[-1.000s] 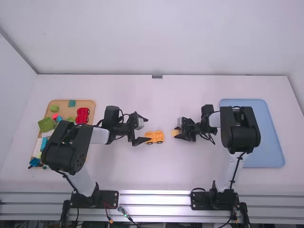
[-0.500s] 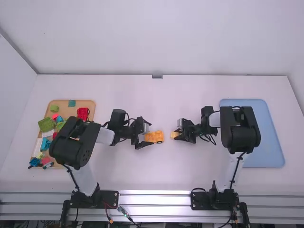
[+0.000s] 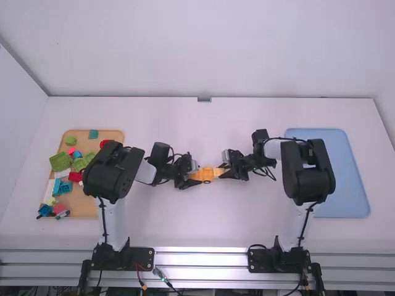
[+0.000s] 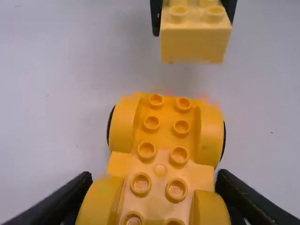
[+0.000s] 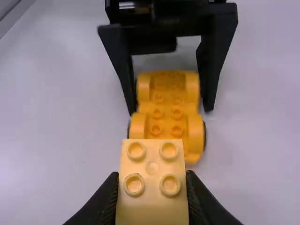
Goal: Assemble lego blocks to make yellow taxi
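Yellow chassis (image 4: 164, 133), within left hand (image 3: 194, 175), fingers parted

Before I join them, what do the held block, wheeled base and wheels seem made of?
The held block: likely hard plastic, smooth and satin-looking, going by its even colour and crisp moulded studs. The wheeled base: probably the same, with matching studs and rounded fenders. Its wheels: thin dark edges, rubber or plastic, finish unclear.

From above, your left gripper (image 3: 194, 177) hides the car base's (image 3: 208, 174) nine-o'clock end; your right gripper (image 3: 228, 169) covers the pale block's (image 3: 220, 171) three-o'clock end; your wooden tray's (image 3: 80, 202) smallest pieces (image 3: 52, 201) — too tiny to tell.
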Available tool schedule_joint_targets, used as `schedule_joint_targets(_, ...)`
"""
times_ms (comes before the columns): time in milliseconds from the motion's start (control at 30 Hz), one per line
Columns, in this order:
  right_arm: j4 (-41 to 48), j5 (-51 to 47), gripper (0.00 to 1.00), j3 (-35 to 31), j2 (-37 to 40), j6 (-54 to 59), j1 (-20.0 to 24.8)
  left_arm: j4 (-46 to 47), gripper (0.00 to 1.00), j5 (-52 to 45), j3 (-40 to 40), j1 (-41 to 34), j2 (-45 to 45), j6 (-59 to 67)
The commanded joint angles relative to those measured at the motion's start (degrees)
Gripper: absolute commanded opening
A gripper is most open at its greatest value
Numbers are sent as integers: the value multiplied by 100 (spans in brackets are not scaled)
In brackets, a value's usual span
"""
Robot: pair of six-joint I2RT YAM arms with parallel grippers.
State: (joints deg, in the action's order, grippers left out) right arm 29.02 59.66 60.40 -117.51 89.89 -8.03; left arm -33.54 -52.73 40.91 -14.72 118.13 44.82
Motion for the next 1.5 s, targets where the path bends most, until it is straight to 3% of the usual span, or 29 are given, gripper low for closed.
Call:
schedule_joint_targets(0,-120,87,16,63,146,-348,-199,28,66,0,26,-116,96,0)
schedule_joint_targets(167,-503,-35,16,68,146,-968,-553,44,56,55,-72,-129,98,452)
schedule_joint_targets(467,-671,-621,12,66,146,-1322,-903,57,56,96,-87,-105,96,431)
schedule_joint_targets(933,-844,-378,12,13,149,-1596,-706,372,58,98,68,-109,96,428)
schedule_joint_targets(1467,-2260,-767,10,-654,289,-2581,-857,374,58,120,70,-107,96,409)
